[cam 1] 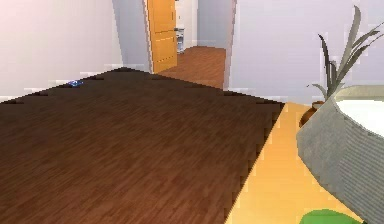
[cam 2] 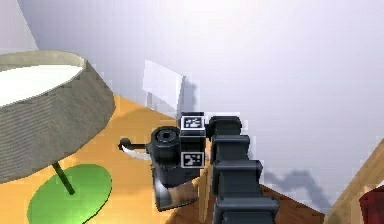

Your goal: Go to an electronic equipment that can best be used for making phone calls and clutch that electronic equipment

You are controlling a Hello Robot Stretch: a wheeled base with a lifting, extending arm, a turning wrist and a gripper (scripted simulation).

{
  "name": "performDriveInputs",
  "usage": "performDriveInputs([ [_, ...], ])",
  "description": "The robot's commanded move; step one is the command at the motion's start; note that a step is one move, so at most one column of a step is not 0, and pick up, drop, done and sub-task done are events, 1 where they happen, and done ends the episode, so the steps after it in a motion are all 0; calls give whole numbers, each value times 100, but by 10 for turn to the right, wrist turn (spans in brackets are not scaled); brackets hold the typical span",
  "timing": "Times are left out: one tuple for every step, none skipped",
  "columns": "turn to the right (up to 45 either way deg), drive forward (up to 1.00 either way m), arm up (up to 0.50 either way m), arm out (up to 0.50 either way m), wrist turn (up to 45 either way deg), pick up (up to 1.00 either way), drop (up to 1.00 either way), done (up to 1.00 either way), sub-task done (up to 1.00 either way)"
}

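- fingers [cam 2: 127,146]: seen against the orange wooden tabletop [cam 2: 128,118]; whether released, clenched or grasping anything, cannot tell.
- phone: cannot tell it apart; judged to lie on the tabletop close by the fingers.
- step, judged: ease in low, clear of the grey drum lampshade [cam 2: 40,110] at 9 o'clock and its green round base [cam 2: 68,192] at 7 o'clock.
- arm side view adds: white chair back [cam 2: 160,85] at 12 o'clock.
- forward view adds: orange door [cam 1: 162,35] at 12 o'clock, spiky potted plant [cam 1: 340,60] at 2 o'clock.

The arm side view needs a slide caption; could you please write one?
Arm extended over an orange tabletop, its gripper near a grey-shaded, green-based lamp and a white upright panel.
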Motion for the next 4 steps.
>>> performDriveInputs([
  [0,0,-30,0,0,0,0,0,0],
  [0,0,0,0,0,100,0,0,0],
  [0,0,10,0,0,0,0,0,0],
  [0,0,0,0,0,0,0,100,0],
])
